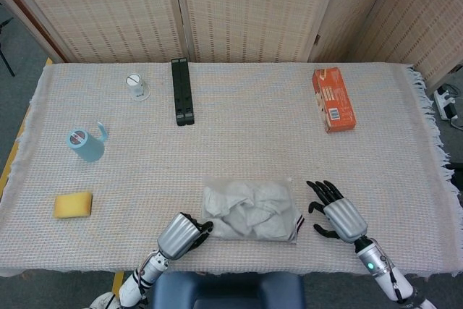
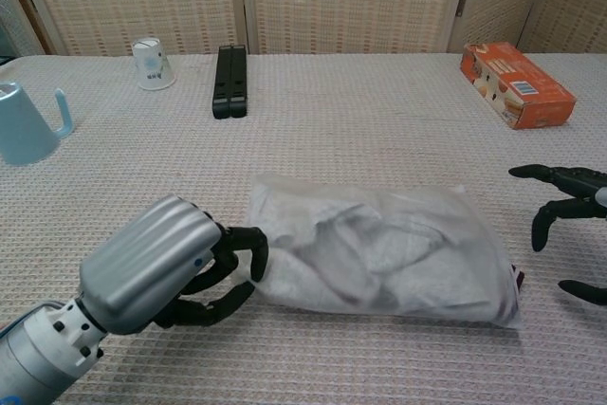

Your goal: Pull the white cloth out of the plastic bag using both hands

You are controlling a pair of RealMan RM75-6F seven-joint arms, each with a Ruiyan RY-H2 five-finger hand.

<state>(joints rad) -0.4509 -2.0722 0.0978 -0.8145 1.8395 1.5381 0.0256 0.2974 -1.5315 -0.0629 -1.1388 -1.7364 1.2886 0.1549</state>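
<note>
A clear plastic bag [image 1: 283,183] [image 2: 285,198] lies near the table's front edge, and the crumpled white cloth [image 1: 246,208] [image 2: 379,248] inside fills it. My left hand [image 1: 182,234] [image 2: 156,267] grips the bag's left end, its dark fingers curled around the corner. My right hand [image 1: 334,211] [image 2: 569,211] hovers just right of the bag with its fingers spread, holding nothing and a short gap away from it. The bag's right end, where a dark stripe of the cloth shows, faces that hand.
An orange box [image 1: 333,99] [image 2: 517,71] lies at the back right. A black bar [image 1: 182,92] [image 2: 230,81] and a white cup [image 1: 135,86] [image 2: 151,64] stand at the back. A blue cup [image 1: 86,144] [image 2: 24,123] and a yellow sponge [image 1: 73,205] sit on the left.
</note>
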